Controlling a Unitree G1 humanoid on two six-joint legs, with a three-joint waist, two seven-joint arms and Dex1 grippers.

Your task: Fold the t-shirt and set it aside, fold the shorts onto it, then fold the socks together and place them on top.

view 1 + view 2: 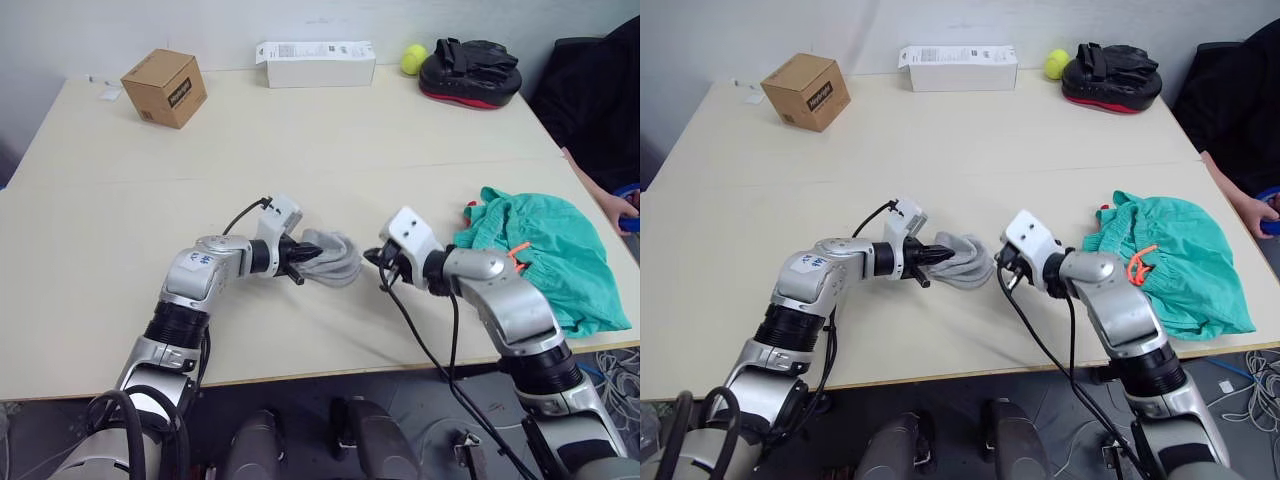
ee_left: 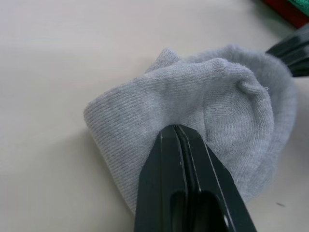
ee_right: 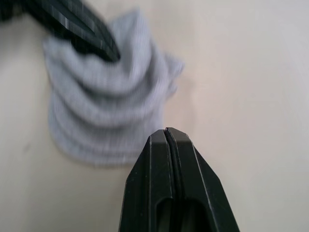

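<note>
The light grey socks (image 1: 338, 258) lie bunched in a small bundle on the table's near middle. My left gripper (image 1: 303, 255) is shut on the socks at their left end, and the knit (image 2: 193, 96) puckers around the tip. My right gripper (image 1: 383, 264) is shut with nothing in it, a short way right of the bundle and apart from it (image 3: 101, 111). The teal shorts (image 1: 545, 255) are spread at the right edge of the table. A small red corner of the t-shirt (image 1: 470, 209) peeks out from under them; the rest is hidden.
At the back of the cream table (image 1: 300, 150) stand a cardboard box (image 1: 165, 88), a white carton (image 1: 315, 63), a tennis ball (image 1: 413, 58) and a black and red pad (image 1: 470, 72). A person's hand (image 1: 615, 207) rests at the right edge.
</note>
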